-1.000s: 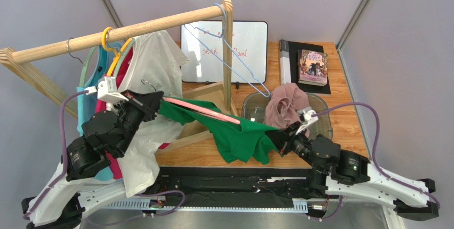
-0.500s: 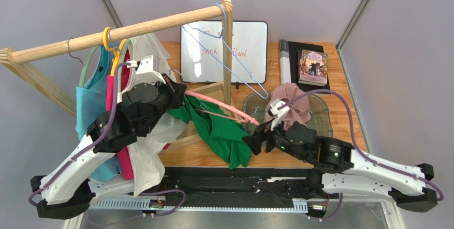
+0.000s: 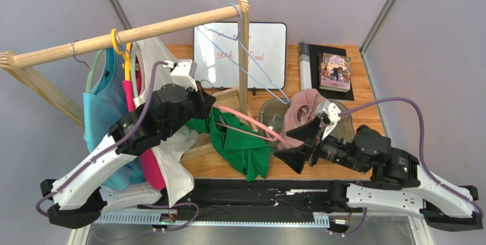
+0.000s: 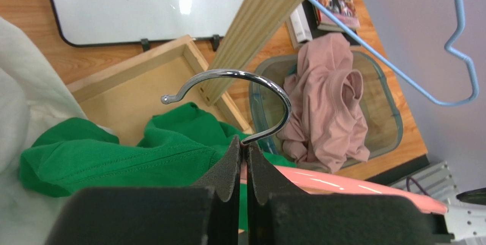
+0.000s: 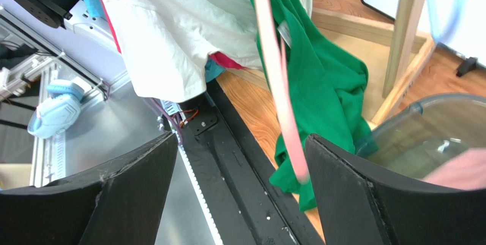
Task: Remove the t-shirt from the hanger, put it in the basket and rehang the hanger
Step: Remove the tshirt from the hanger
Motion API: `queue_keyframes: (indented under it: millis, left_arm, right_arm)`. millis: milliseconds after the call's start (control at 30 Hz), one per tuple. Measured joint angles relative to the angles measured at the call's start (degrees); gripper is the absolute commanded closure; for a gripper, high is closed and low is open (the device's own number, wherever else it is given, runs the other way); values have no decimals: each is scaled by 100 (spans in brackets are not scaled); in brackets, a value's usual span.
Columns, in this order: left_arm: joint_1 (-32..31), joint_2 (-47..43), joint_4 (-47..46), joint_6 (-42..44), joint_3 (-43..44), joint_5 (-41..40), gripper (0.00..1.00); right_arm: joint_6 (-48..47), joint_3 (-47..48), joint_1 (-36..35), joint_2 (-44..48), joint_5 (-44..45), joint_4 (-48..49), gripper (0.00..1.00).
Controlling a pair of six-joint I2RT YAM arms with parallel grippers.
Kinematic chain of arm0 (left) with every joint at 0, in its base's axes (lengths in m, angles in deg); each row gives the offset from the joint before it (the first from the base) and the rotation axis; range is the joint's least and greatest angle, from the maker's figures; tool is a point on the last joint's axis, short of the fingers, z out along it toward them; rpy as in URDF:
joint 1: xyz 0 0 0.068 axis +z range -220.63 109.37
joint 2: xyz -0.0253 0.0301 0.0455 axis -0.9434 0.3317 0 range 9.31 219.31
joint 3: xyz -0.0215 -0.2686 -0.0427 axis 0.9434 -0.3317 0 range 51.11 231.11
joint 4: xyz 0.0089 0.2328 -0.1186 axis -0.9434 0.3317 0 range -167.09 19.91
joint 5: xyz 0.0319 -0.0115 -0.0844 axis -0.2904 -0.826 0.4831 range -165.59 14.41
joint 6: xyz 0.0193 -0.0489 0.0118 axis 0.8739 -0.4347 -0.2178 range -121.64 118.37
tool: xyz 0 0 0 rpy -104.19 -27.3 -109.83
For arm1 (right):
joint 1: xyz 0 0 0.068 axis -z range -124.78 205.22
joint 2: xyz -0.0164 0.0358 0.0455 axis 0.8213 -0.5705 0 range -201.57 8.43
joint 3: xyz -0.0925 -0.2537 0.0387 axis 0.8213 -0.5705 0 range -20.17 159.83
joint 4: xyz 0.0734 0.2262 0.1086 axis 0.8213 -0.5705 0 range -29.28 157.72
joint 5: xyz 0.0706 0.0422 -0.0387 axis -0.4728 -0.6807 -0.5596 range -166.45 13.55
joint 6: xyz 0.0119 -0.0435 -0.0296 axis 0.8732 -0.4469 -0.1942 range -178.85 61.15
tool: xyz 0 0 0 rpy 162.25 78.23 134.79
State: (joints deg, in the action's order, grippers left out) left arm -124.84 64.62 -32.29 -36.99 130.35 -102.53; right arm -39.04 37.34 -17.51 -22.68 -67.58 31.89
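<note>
**While the hook is pinned, the shirt droops half off**

Under the chrome hook (image 4: 228, 74), the left gripper (image 4: 242, 142) has its jaws pressed together on the neck of the pink hanger (image 3: 251, 122). The green t-shirt (image 3: 237, 142) droops from it at 9 o'clock of the right gripper (image 3: 288, 145), whose jaws stand spread and empty. Stripping looks unfinished; next those jaws should pinch the cloth and draw it toward 4 o'clock, off the hanger's tip.

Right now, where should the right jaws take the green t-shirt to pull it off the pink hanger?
Grip the bunched lower fold of the green t-shirt, coming from the robot's right, below the pink hanger. The cloth hangs slack there, and the hanger's free end points that way.
</note>
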Motion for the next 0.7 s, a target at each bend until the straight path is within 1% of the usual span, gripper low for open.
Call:
queue_keyframes:
  millis: [100, 200, 233, 300, 367, 400, 433, 467, 500, 533, 567, 600, 633, 667, 700]
  left_arm:
    - [0, 151, 50, 37, 0, 249, 100]
    - [0, 144, 72, 79, 0, 426, 100]
    - [0, 136, 72, 83, 2, 476, 100]
    - [0, 127, 74, 96, 13, 581, 100]
    - [0, 127, 79, 101, 33, 678, 100]
    - [0, 125, 79, 109, 35, 715, 100]
    - [0, 120, 81, 120, 42, 763, 100]
    - [0, 111, 81, 127, 44, 804, 100]
    - [0, 105, 83, 127, 44, 841, 100]
    - [0, 103, 81, 127, 42, 870, 99]
    - [0, 109, 63, 122, 44, 911, 94]
    - [-9, 111, 39, 122, 44, 986, 80]
    - [-20, 98, -13, 122, 44, 1060, 73]
    - [-39, 87, -79, 118, 44, 1128, 69]
    - [-42, 66, -118, 138, 44, 1178, 56]
  right_arm:
    - [-188, 428, 0, -678, -42, 114, 12]
    - [-328, 675, 0, -1370, -22, 186, 20]
    - [-361, 699, 0, -1558, -17, 221, 25]
    - [-378, 673, 0, -1805, -35, 240, 31]
    - [-387, 549, 0, -2013, -46, 275, 43]
    - [-378, 435, 0, -2009, -46, 302, 54]
    - [-382, 341, 0, -1976, -42, 328, 80]
    - [-334, 186, 0, -1880, -46, 400, 91]
    - [-302, 76, 0, -1770, -35, 413, 100]
    - [-330, -4, 0, -1670, -48, 457, 100]
    - [-302, -70, -15, -1550, -83, 568, 100]
    - [-260, -101, -37, -1453, -76, 562, 100]
    - [-243, -168, -37, -1320, -87, 555, 100]
    - [-227, -219, -37, -1220, -81, 566, 100]
    - [-188, -275, -35, -1099, -44, 555, 100]
